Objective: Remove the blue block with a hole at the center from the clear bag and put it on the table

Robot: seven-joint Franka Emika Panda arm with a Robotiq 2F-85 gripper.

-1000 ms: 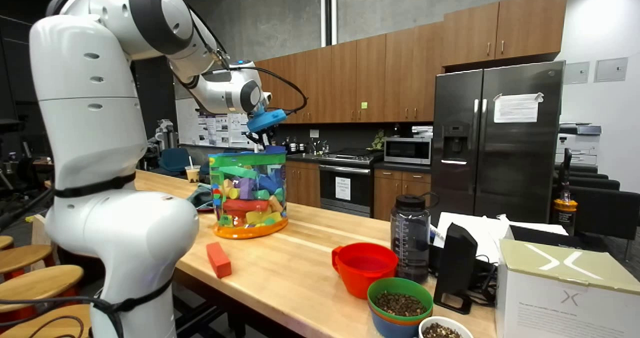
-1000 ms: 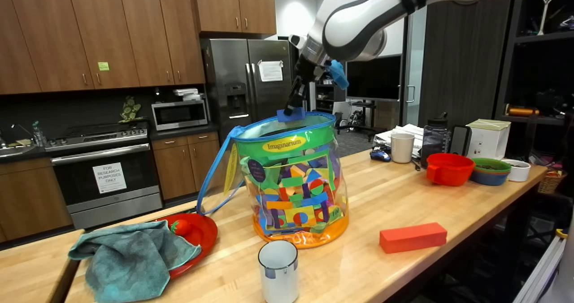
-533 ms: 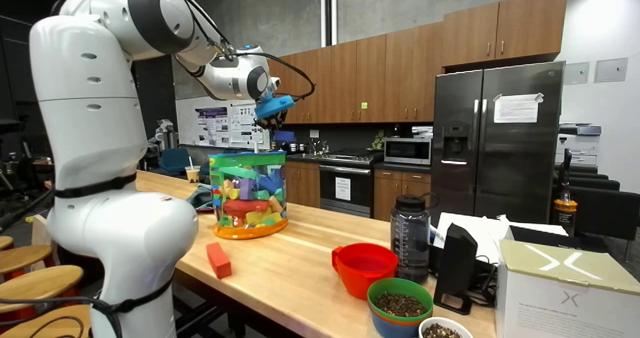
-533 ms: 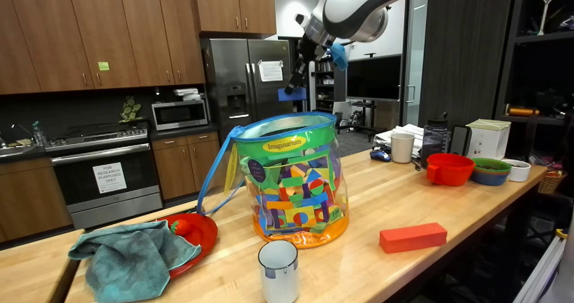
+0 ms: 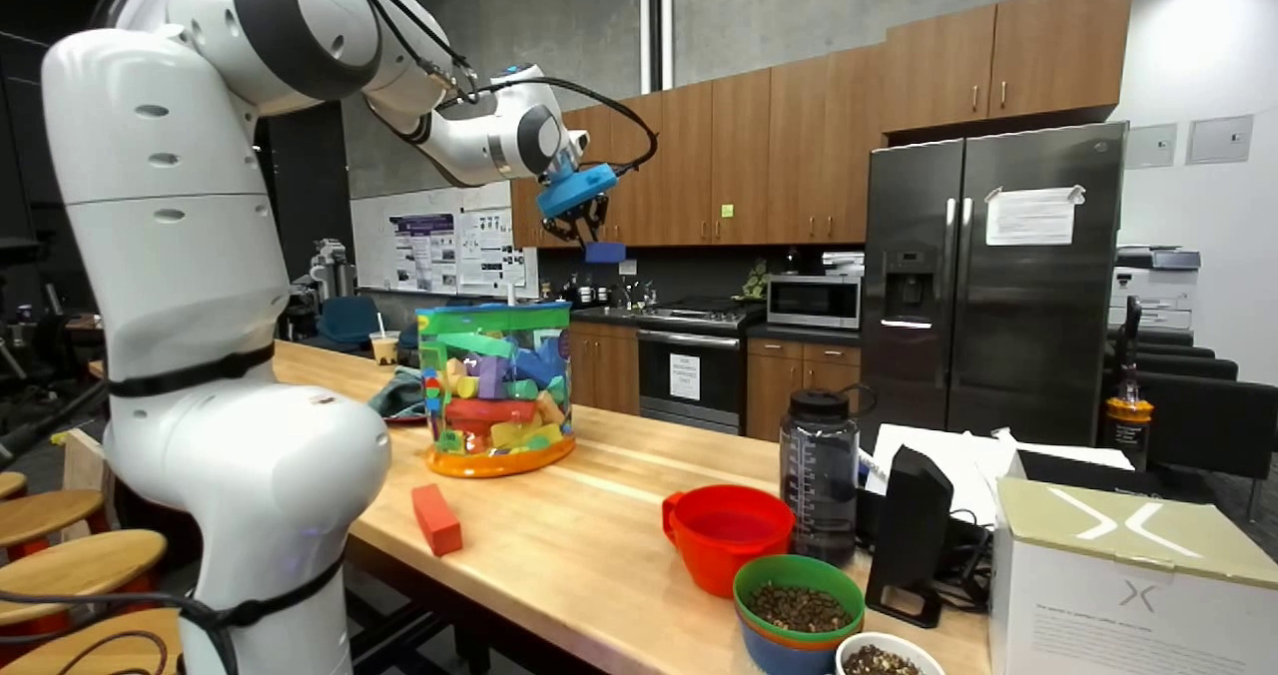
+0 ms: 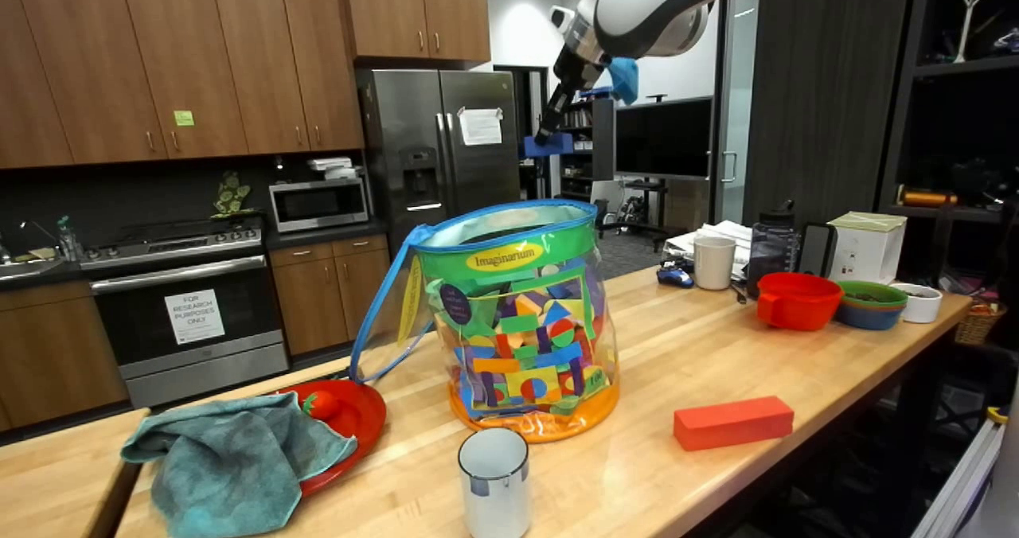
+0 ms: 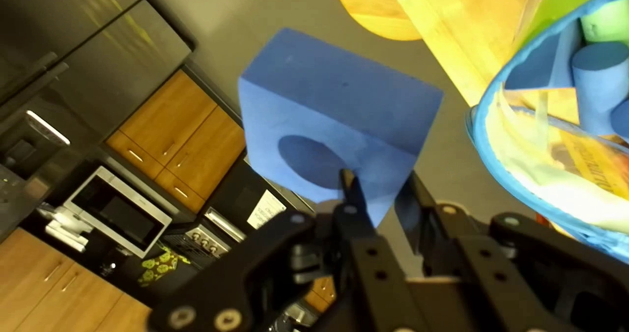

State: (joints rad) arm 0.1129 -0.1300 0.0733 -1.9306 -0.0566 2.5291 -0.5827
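Observation:
The blue block [image 7: 339,96] has a round hole in its face. My gripper [image 7: 379,177] is shut on its edge: one fingertip is at the hole, the other on the block's outer side. In both exterior views the block [image 5: 605,253] [image 6: 549,145] hangs in the air, higher than the clear bag's rim. The clear bag [image 5: 499,321] [image 6: 470,283] stands upright and open on the table [image 5: 619,485] [image 6: 653,379], full of coloured blocks. In the wrist view its blue rim [image 7: 499,167] lies right of the held block, apart from it.
A red-orange block [image 5: 436,520] [image 6: 732,422] lies near the table's edge. A red bowl [image 5: 729,535], a bottle [image 5: 819,475] and a green bowl [image 5: 799,565] stand farther along. A white cup [image 6: 493,482] and a red plate [image 6: 370,411] with a towel [image 6: 239,458] flank the bag.
The gripper has lifted the blue block from the bag's opening up and out. It has moved sideways, rightward in both exterior views. The bag has stayed in place.

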